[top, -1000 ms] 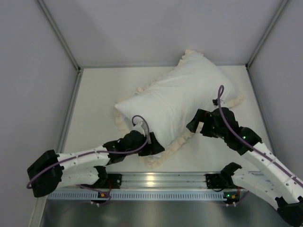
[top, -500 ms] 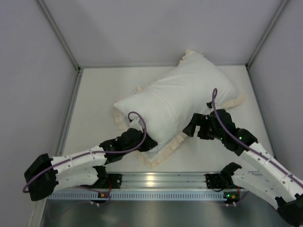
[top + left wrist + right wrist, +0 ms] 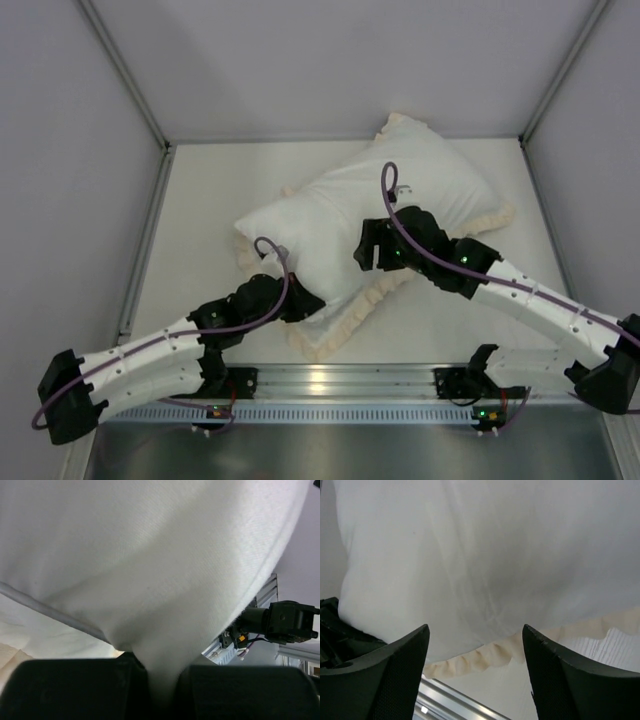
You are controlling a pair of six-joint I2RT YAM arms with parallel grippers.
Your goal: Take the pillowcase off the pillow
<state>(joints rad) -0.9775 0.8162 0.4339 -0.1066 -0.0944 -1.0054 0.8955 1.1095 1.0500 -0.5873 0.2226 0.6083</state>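
Nearest the arm bases, a metal rail [image 3: 330,379] runs along the bench [image 3: 200,235] edge just in front of the pillowcase [image 3: 340,215]. The pillowcase lies slantwise on the bench, white face up, one corner toward the rail and the opposite corner toward the back wall. Its cream frill [image 3: 345,322] shows along the near and right sides. The pillow is inside it, covered by the cloth, and shows only as the plump bulge.

The left gripper [image 3: 303,303] is at the pillowcase's near corner. In the left wrist view, the black fingers [image 3: 75,687] are drawn close together with a fold of the white cloth pinched between them. The cloth rises from that pinch in a taut sheet.

Farther in, the right gripper [image 3: 370,248] hangs over the middle of the pillowcase. Its fingers [image 3: 385,680] are spread wide and hold nothing, with white cloth and a strip of frill showing below them.

A second ago the right gripper stood off the pillowcase's right-hand frilled edge. It has since swung inward over the centre. The left gripper has closed on the cloth and drawn slightly leftward. The near end of the pillowcase has shifted a little with it, and the far corner has barely moved.
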